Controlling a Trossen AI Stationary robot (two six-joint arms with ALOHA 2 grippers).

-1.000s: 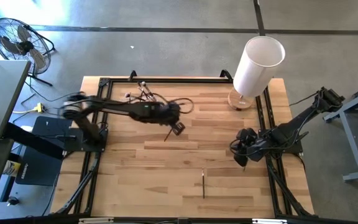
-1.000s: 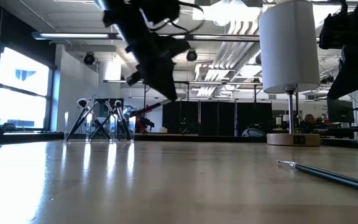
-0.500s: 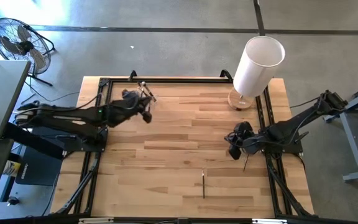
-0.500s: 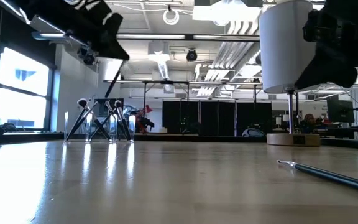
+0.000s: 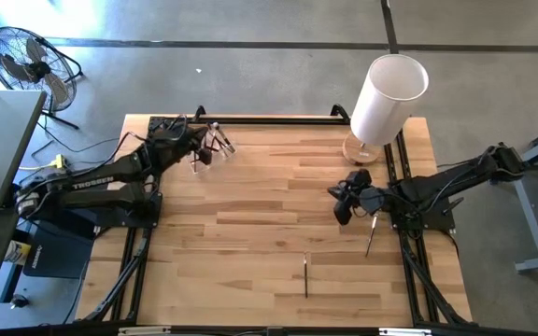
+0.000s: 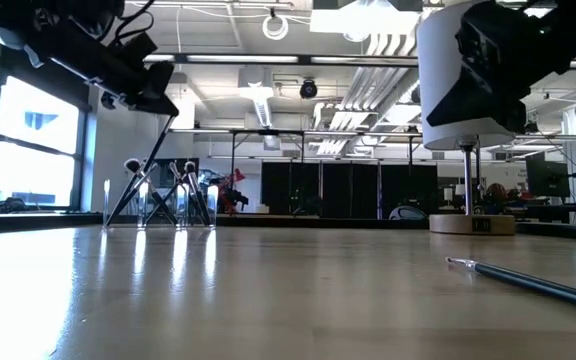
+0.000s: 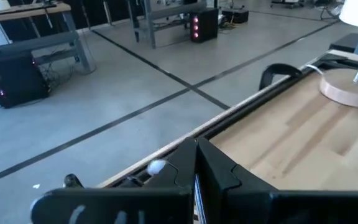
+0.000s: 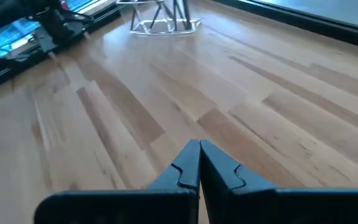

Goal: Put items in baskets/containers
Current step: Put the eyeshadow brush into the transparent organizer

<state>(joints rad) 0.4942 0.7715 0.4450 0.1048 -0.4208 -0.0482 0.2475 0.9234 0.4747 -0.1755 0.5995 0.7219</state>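
Note:
A clear cup (image 5: 216,140) with several brushes fanned out in it stands at the table's far left; it also shows in the low view (image 6: 164,205) and the right wrist view (image 8: 165,20). My left gripper (image 5: 199,155) hovers just beside and above the cup, shut on a thin brush (image 6: 160,140). My right gripper (image 5: 341,209) hangs shut and empty above the right half of the table. One brush (image 5: 305,277) lies flat on the table near the front. Another brush (image 5: 370,235) lies under my right arm. My left gripper pinches the thin brush between its two fingers; only a pale sliver of it (image 7: 196,186) shows between them. The brush slants down below the gripper, clear of the table, its lower end toward the brushes in the cup. Whether it touches them cannot be told.
A tall white cylinder lamp (image 5: 388,93) on a round wooden base (image 7: 352,86) stands at the far right corner. A black rail (image 5: 250,119) runs along the far edge. The low view shows a brush (image 6: 528,281) lying on the table at the right.
My left gripper has swung with the brush from the table's middle toward the far left corner, up to the cup, tipping from steeply down to nearly level. My right gripper has drifted toward the table's left and tipped up, still shut.

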